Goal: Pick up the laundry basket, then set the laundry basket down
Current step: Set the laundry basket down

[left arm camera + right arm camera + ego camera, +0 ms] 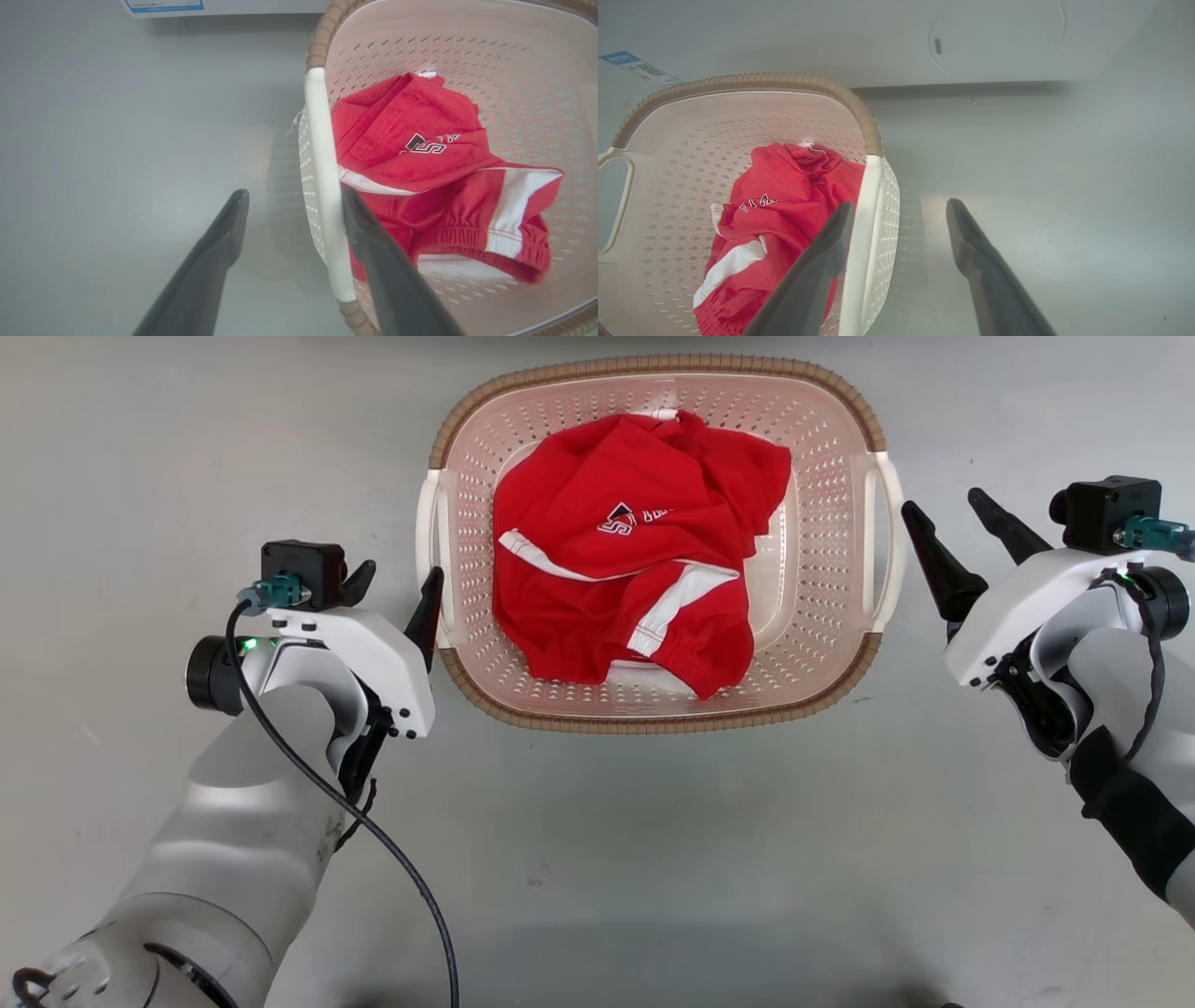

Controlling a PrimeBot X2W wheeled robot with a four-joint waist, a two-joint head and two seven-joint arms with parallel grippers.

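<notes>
The laundry basket (653, 721), pale pink and perforated with a brown woven-look rim, stands on the grey floor and holds a crumpled red garment (635, 551). My left gripper (401, 569) is open at the basket's left white handle (428, 532). In the left wrist view that handle (322, 177) runs between the gripper's (294, 190) two spread fingers. My right gripper (941, 500) is open just outside the right handle (892, 541). In the right wrist view this handle (866, 219) lies between the gripper's (900, 202) fingers. Whether any finger touches a handle cannot be told.
A white appliance front (994, 37) with a round door outline stands just behind the basket, and a blue label (163, 5) shows on it. Bare grey floor (653, 859) surrounds the basket on the left, right and near sides.
</notes>
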